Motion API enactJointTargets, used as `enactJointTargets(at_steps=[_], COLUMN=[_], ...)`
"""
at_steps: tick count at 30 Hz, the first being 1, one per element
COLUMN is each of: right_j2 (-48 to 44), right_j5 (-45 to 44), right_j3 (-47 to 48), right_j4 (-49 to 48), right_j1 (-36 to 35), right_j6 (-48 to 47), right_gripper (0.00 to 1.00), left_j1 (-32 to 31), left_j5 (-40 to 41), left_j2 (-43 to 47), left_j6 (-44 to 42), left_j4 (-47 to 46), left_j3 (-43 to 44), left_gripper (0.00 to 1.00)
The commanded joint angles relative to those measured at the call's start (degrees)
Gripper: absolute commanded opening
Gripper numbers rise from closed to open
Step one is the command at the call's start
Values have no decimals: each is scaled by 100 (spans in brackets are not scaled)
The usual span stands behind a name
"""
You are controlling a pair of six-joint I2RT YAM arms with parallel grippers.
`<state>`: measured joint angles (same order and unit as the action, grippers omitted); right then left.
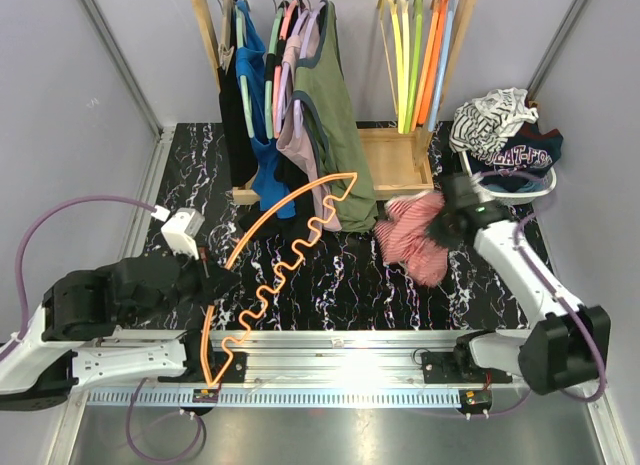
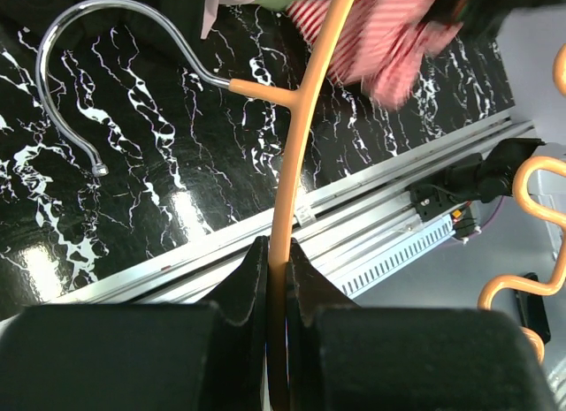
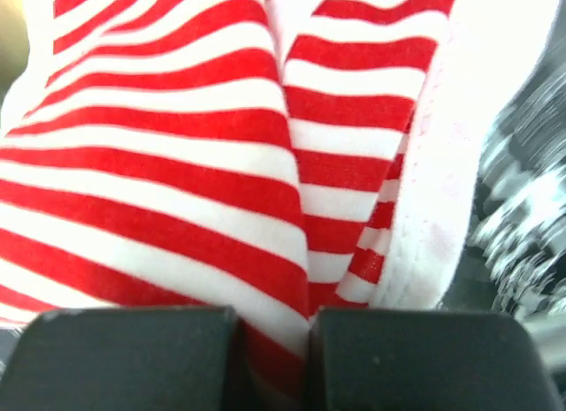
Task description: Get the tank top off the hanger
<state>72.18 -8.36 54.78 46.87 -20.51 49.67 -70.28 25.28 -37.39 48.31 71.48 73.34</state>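
Hanger [image 2: 298, 102] clamped in left tool [image 2: 277, 252]; tank top [image 3: 177, 163] pinched in right tool [image 3: 274, 327].

Light: bright, from above.
Glare: white patch on rail [image 1: 350, 370], shine on table [image 2: 190, 208].
Blur: top [image 3: 177, 163] overexposed, smeared at the right edge.

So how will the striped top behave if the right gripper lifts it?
Probably floppy: the top lies crumpled and bunches where the right gripper pinches it. It looks like thin cloth, so it is likely light. Hanging parts would probably sag and swing, not hold shape.
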Motion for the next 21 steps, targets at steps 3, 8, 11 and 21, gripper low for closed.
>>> enactJointTargets(at_steps=[3,8,11,21], right_j2=[135,1838,2980,7484], right_j5=[-395,-369,-465,-27], right_j3=[2155,4845,6033,9033], right_j4=[77,165,-116,1148], right_j1=[1874,2954,3210,3255], right_j6=[-1282,-1285,-1048,-1355], right_gripper=[0,0,0,0], left_j1=[6,14,14,14], left_j5=[-76,-146,-207,-287], left_j2=[39,-49,-50,82], left_j6=[-6,-85,-94,-33], left_j4=[-513,-539,-626,-917], left_j3=[101,172,111,-136], left_gripper=[0,0,0,0])
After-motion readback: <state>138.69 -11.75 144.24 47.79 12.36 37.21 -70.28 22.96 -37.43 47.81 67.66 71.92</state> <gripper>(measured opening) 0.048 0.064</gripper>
